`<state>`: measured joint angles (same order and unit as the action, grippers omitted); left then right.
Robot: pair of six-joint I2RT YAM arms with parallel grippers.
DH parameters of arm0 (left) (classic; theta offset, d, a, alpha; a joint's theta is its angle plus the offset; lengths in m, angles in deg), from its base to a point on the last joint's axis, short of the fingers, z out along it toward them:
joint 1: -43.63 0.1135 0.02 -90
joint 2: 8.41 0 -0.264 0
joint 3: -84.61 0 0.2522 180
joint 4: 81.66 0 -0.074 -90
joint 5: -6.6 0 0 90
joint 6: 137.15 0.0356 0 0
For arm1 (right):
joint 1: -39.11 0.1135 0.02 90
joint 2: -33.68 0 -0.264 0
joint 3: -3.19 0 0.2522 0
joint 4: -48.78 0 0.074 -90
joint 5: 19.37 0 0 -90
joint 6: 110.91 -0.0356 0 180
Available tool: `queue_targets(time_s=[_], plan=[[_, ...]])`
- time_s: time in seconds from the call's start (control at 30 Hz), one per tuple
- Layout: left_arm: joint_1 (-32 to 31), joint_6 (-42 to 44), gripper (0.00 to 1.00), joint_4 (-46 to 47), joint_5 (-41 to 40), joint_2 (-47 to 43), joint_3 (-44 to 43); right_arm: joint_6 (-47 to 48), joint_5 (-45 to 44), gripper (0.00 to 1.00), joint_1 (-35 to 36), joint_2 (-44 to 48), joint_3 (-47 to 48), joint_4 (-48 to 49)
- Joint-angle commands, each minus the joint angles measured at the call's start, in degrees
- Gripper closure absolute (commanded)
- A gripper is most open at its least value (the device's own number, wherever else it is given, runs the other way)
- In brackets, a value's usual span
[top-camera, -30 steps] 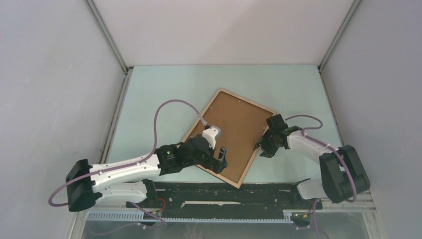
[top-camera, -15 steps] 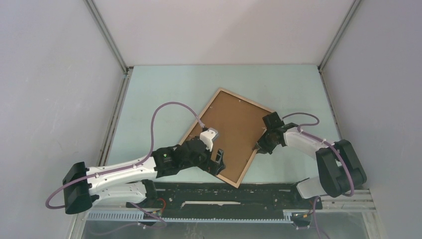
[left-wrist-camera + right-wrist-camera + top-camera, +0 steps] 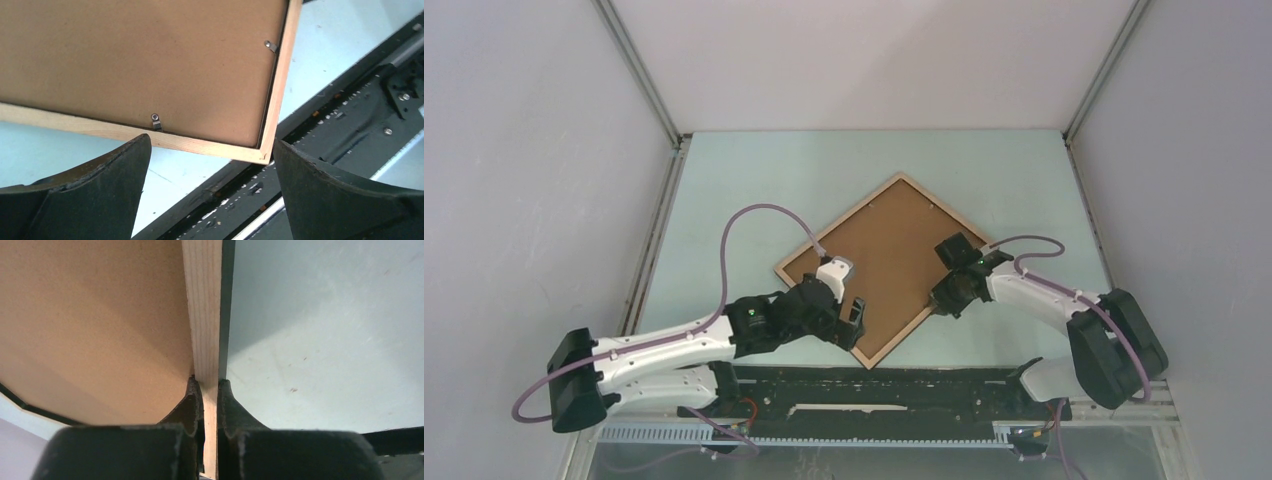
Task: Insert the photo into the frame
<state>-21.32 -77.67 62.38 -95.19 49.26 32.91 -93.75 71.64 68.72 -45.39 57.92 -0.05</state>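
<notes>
The frame point(image 3: 842, 219) lies back side up on the table, turned like a diamond, its light wood rim point(image 3: 200, 143) around a plain brown backing board point(image 3: 884, 262). My right gripper point(image 3: 941, 298) is shut on the frame's right rim point(image 3: 205, 315), one finger inside against the board and one outside. My left gripper point(image 3: 852, 322) stands open just above the frame's near corner, with only the rim and table between its fingers point(image 3: 100, 190). The photo is out of view.
Small metal tabs point(image 3: 156, 120) hold the backing board at the rim. A black rail point(image 3: 874, 390) runs along the table's near edge, right below the frame's near corner. Grey walls close in the pale green table point(image 3: 754, 190) on three sides.
The right gripper has closed onto the frame's rim. The frame has turned clockwise into a diamond, its near corner swinging left. The left gripper has shifted slightly left, still open.
</notes>
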Motion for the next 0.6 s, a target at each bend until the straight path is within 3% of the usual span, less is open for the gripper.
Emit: queue_targets(time_s=[0.0,0.3,0.57], plan=[[1.2,-0.6,0.0,-3.9,-7.1,-2.7,-3.8,-17.3,-4.4,1.0,5.3,3.0,-0.2,4.7],[7.0,1.8,0.0,-1.3,-5.2,-12.4,0.4,-24.8,-11.1,1.0,12.5,3.1,-0.3,8.3],[6.9,7.6,0.0,3.6,-1.7,-6.3,0.1,-22.0,-8.2,1.0,11.8,6.2,-0.3,10.5]])
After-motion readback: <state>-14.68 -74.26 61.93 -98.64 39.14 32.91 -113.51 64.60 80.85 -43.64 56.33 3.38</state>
